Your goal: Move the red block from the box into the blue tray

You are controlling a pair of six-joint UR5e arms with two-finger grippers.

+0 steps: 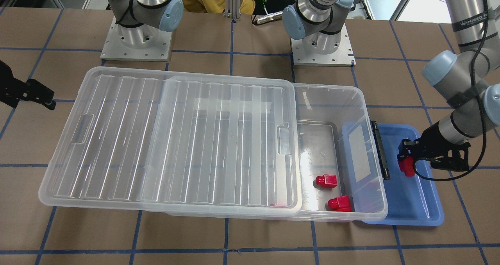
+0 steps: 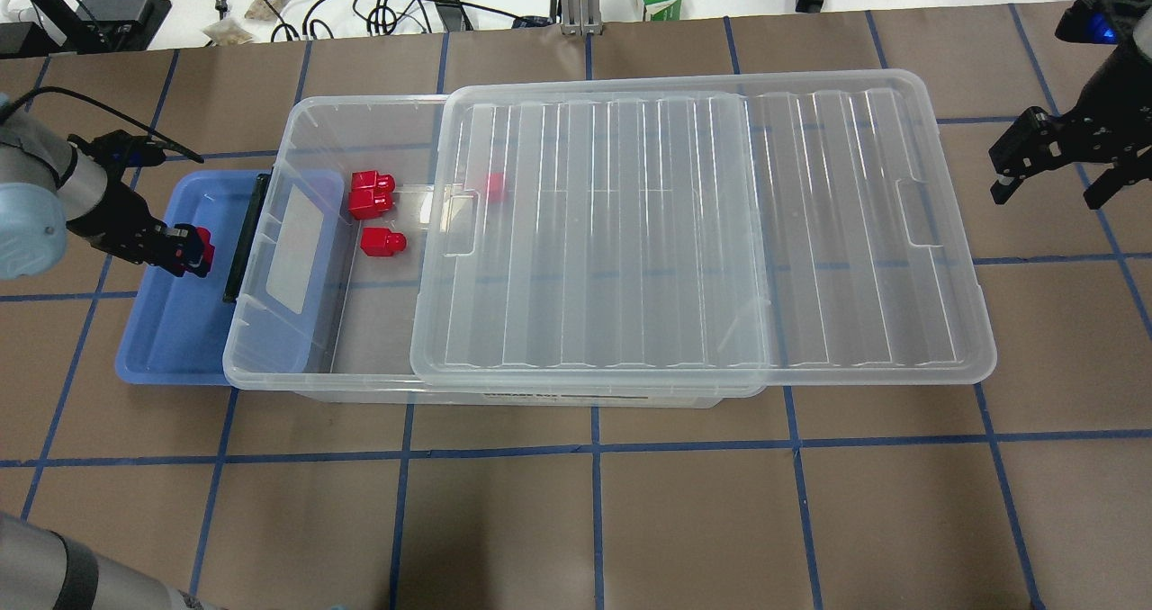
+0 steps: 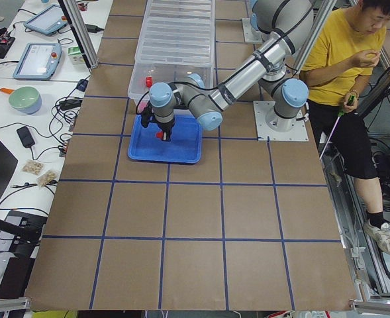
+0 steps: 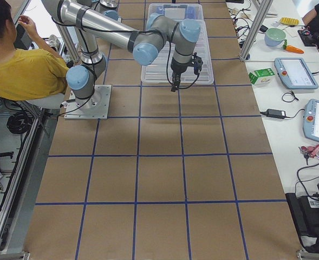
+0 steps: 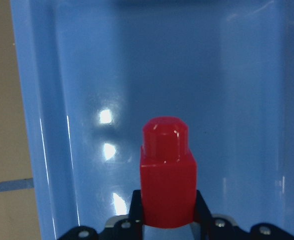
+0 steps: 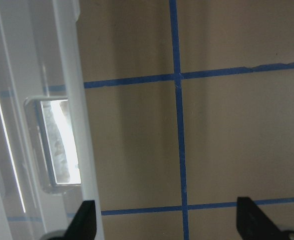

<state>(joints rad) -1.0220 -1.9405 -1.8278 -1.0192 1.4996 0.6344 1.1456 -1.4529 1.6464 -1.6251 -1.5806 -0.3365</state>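
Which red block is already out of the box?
The red block clamped in the left gripper over the blue tray; the other blocks lie inside the box.

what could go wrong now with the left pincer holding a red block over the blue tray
1. The left pincer holds the red block stub-down over the blue tray; dropped like that, it may topple and skid on the glossy floor.
2. The pincer sits close to the box and its black latch; a careless pull-back could nudge the box.
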